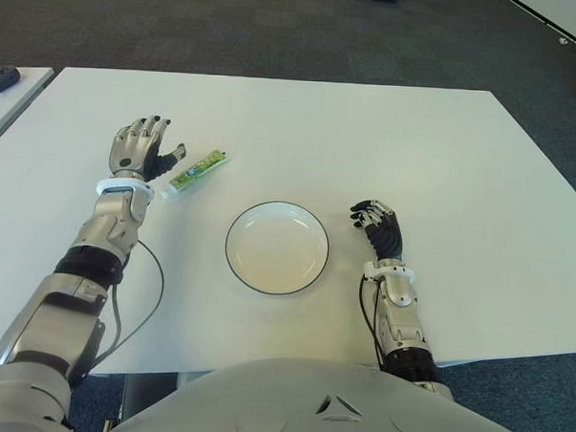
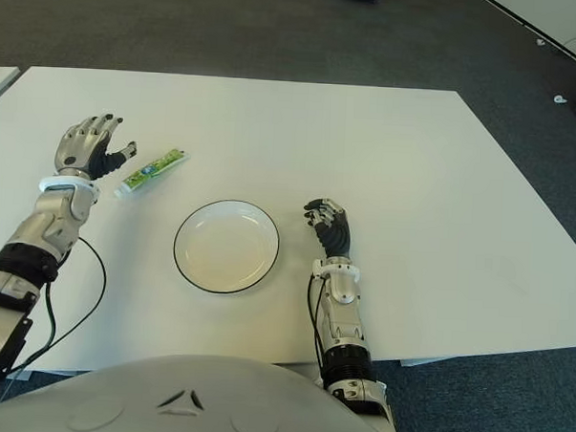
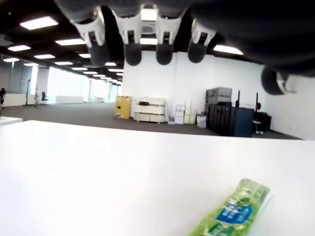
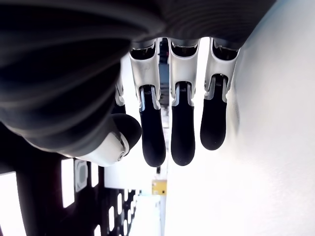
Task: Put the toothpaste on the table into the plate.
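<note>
Toothpaste (image 1: 195, 171) lies on the white surface (image 1: 415, 155), dark carpet beyond, just beside the left robot hand (image 1: 138, 149), whose fingers are spread, empty; plate (image 1: 277, 247) nearby.

Dark grey carpet (image 1: 306, 30) fills everything past the white table (image 1: 387, 134), running from nine o'clock round to three. At ten o'clock, the corner of a second white table (image 1: 16, 89) pokes in. From the left wrist camera the hall opens up: rows of bright ceiling panels (image 3: 38, 22), a white back wall (image 3: 197, 83), a yellow cabinet (image 3: 123, 106), low white furniture (image 3: 150, 109) beside it, stacked dark cases (image 3: 231, 115), and glowing windows (image 3: 69, 88) far off.
</note>
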You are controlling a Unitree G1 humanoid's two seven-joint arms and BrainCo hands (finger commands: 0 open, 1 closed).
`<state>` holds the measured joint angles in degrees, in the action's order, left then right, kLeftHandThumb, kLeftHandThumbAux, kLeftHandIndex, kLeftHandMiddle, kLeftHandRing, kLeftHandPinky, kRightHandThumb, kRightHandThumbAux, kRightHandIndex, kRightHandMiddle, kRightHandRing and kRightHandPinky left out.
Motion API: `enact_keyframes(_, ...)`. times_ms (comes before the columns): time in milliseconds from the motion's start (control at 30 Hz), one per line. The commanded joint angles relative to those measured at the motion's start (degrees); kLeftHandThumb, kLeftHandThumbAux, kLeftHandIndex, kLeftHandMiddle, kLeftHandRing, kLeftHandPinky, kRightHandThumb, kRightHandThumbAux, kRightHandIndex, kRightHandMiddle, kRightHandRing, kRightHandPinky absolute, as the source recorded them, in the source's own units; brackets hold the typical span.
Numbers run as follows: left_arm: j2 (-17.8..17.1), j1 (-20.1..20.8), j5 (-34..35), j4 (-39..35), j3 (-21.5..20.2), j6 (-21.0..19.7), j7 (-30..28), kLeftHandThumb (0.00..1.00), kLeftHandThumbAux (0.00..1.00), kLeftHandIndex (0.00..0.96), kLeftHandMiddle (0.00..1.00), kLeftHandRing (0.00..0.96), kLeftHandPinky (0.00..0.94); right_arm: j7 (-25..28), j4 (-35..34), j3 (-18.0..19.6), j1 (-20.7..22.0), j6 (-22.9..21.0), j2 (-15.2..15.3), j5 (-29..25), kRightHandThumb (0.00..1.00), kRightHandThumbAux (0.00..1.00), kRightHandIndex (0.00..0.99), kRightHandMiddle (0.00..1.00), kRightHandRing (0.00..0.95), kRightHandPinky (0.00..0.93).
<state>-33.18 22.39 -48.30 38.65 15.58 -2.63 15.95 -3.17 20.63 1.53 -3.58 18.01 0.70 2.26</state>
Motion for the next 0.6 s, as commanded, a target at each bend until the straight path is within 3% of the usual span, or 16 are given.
enact_keyframes(33, -1.3, 4.1, -2.1, 4.6, 4.5, 0.4, -4.8, 0.438, 0.121, 0.000, 0.000, 0.000, 0.000, -0.2, 0.4, 0.1, -0.9, -1.6, -0.3, -0.1, 0.708, 0.731, 0.431, 0.475, 0.480, 0.504)
enact_keyframes(300, -2.5, 7.7, -2.9, 7.5, 10.0, 1.5, -12.8, 0.420, 0.137, 0.000, 0.000, 0.000, 0.000, -0.6, -0.2, 0.0, -1.4, -1.9, -0.3, 0.3, 0.708, 0.730, 0.431, 0.480, 0.487, 0.510)
enact_keyframes(600, -3.5, 9.3, -3.7, 6.1, 14.6, 1.1, -22.7, 0.416, 0.165, 0.000, 0.000, 0.000, 0.000, -0.6, -1.0, 0.0, -1.9, -2.2, -0.4, 0.2, 0.708, 0.730, 0.431, 0.484, 0.496, 0.524)
